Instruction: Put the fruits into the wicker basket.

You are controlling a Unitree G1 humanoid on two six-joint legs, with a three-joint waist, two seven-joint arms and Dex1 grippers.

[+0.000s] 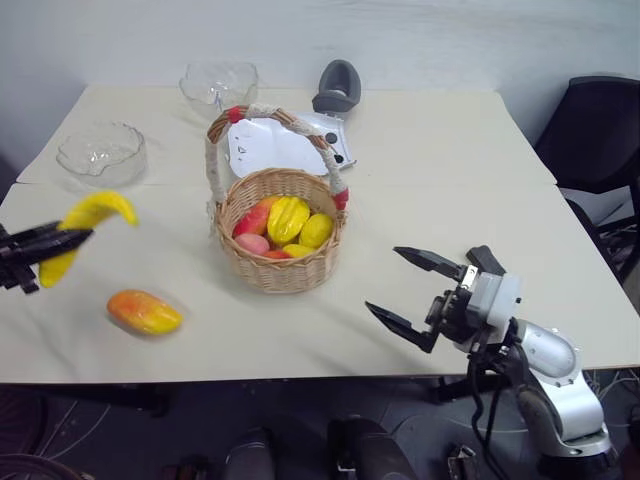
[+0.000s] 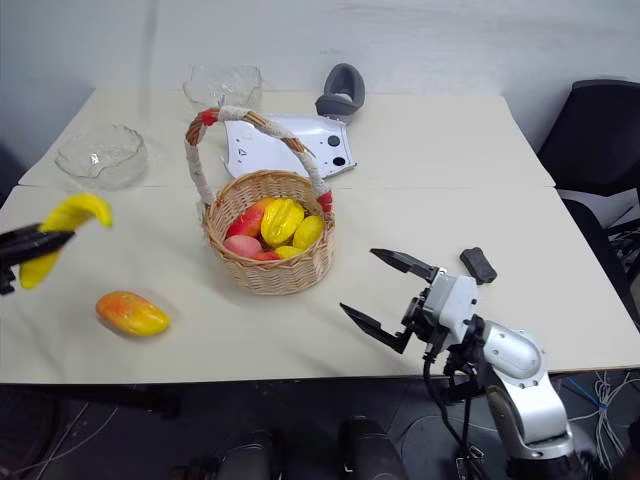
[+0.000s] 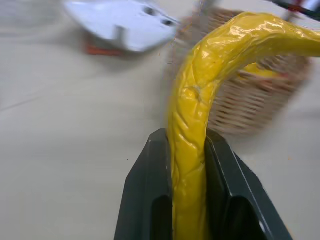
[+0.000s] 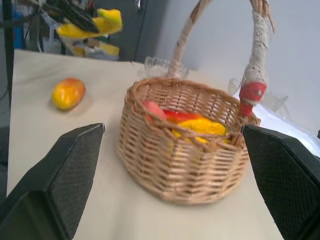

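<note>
My left gripper (image 1: 45,245) is shut on a curved yellow banana (image 1: 92,220) and holds it above the table, left of the wicker basket (image 1: 282,262). In the left wrist view the banana (image 3: 200,125) runs up between the two black fingers (image 3: 150,195). An orange-red mango (image 1: 144,311) lies on the table below and to the right of the banana. The basket, with its tall cloth-wrapped handle (image 1: 325,160), holds several plastic fruits (image 1: 288,225). My right gripper (image 1: 408,292) stands open over the table's front edge, to the right of the basket, with nothing between its fingers.
Two clear glass bowls (image 1: 101,152) (image 1: 219,85) stand at the back left. A white flat device (image 1: 285,145) lies behind the basket, a grey object (image 1: 337,86) farther back. A small black oblong thing (image 2: 478,264) lies near my right arm. A dark chair (image 1: 600,130) stands at the right.
</note>
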